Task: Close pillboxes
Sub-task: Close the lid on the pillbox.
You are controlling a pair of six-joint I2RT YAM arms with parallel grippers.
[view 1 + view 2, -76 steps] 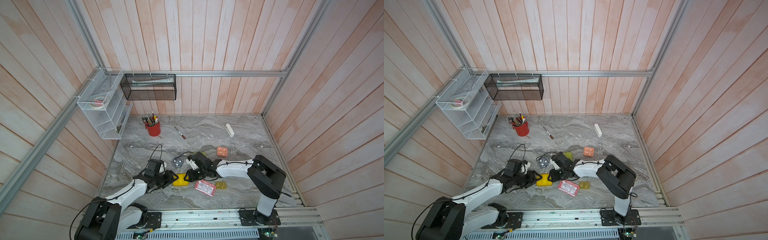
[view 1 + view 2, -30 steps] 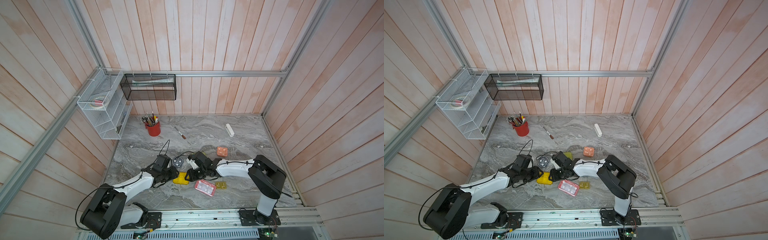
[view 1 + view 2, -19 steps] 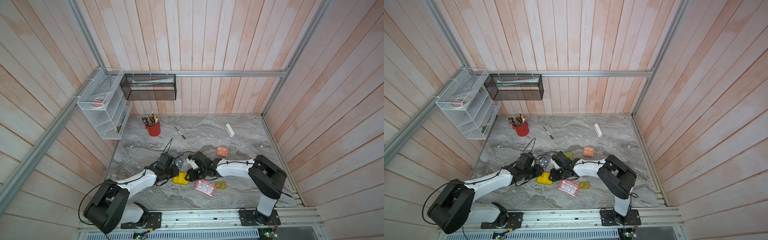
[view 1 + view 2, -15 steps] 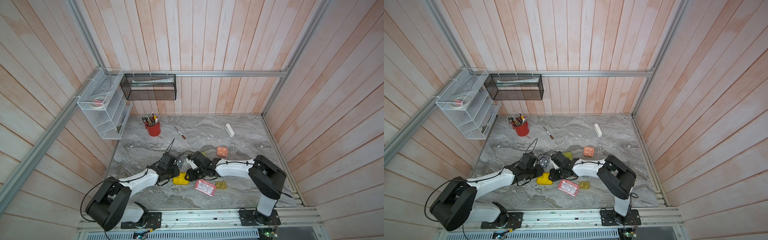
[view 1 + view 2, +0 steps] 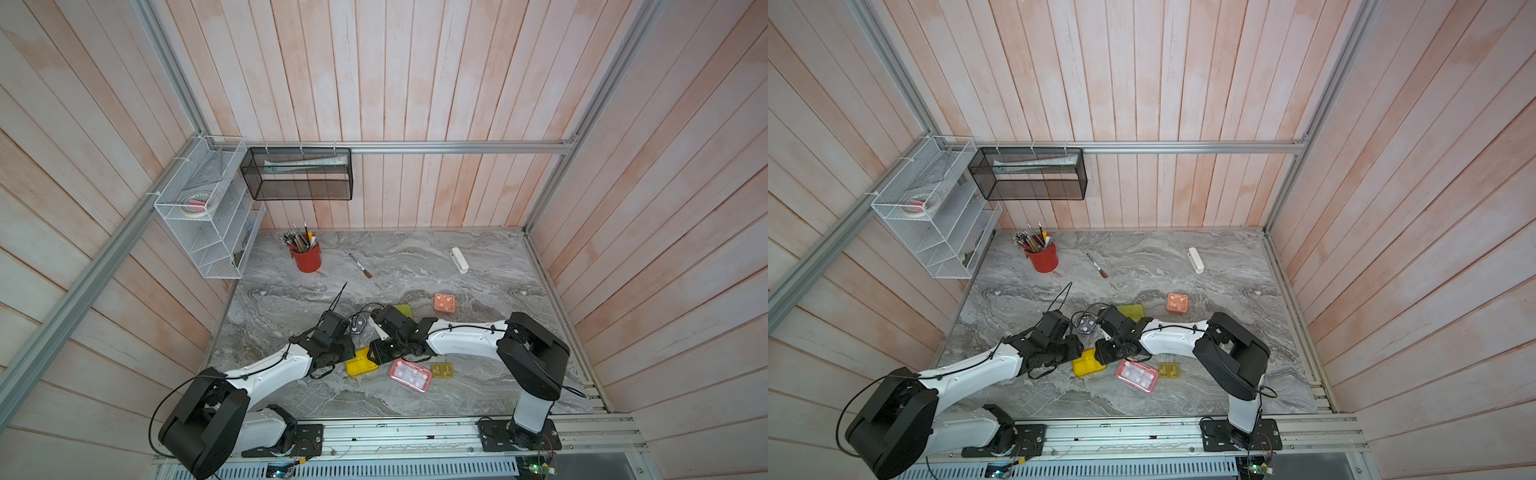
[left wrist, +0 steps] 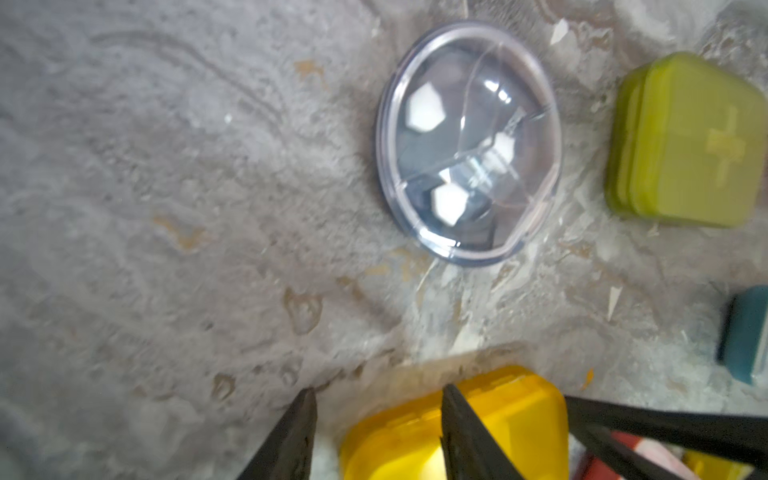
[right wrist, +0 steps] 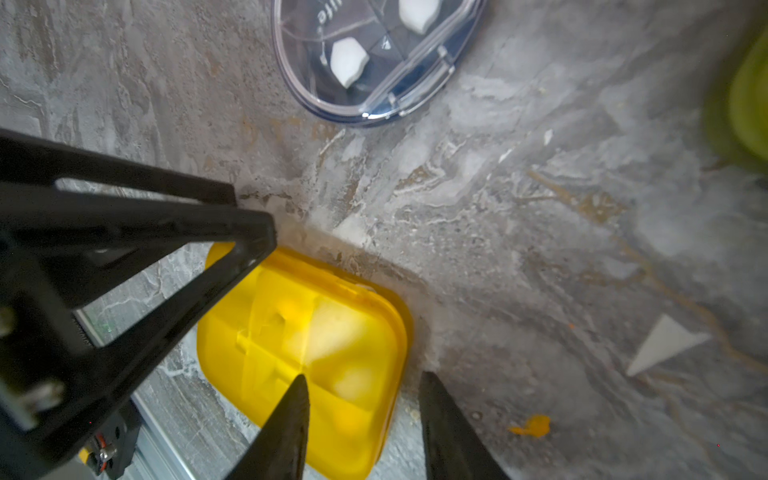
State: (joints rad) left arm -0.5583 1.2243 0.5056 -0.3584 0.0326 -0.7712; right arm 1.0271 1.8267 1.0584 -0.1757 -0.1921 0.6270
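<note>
Since the earliest view, the left arm has stretched forward, so the left gripper (image 5: 348, 356) now meets the right gripper (image 5: 376, 352) over the yellow pillbox (image 5: 362, 366), which has hardly shifted. Left's jaws stand partly apart, astride one corner of that box, with one finger (image 6: 291, 440) over bare marble tabletop (image 6: 166, 208) and its mate over the lid. Right's jaws are likewise parted and grip nothing; one finger (image 7: 286, 428) hangs above the lid's cross, its mate just off the box's edge. Both sets of fingertips crowd close, and left's black frame reaches nearly to the box's far corner. If either gripper presses down off-centre, I judge that the light box could tip or skate out from under it, and the two grippers could knock each other. A sideways nudge would shove the box toward the pink pillbox (image 5: 410, 375), which lies beside right's wrist with the small amber pillbox (image 5: 442, 370) next to it. Ahead of both grippers' fingertips lies the dark round pillbox (image 6: 465, 141), and the lime-green pillbox (image 6: 685, 141) sits farther out toward the right arm. The blue-grey pillbox (image 6: 748, 332) is cut off at the picture's edge, and the right arm hides it from above. Left's wrist picture is blurred. I cannot tell whether the yellow lid is latched or merely resting, and from above the gripper bodies hide the fingertips.
</note>
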